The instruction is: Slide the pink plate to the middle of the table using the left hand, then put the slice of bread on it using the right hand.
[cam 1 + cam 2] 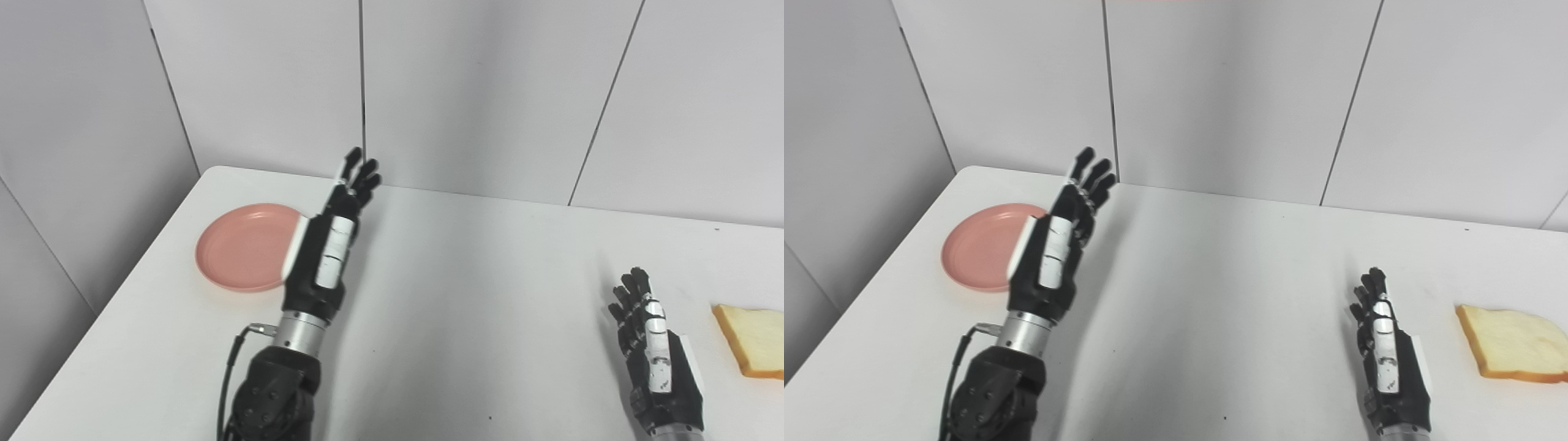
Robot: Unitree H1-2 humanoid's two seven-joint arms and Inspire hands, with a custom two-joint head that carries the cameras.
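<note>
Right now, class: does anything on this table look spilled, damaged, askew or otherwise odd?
Nothing stands out. The pink plate lies flat and whole near the table's left edge, the slice of bread lies flat at the right. The left hand and the right hand are open and hold nothing.

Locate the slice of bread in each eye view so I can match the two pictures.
Left eye view: slice of bread at the right edge, lower part, cut off by the frame.
Right eye view: slice of bread lower right, nearly whole.
Shared landmark: the right hand, just left of the bread in both.
</note>
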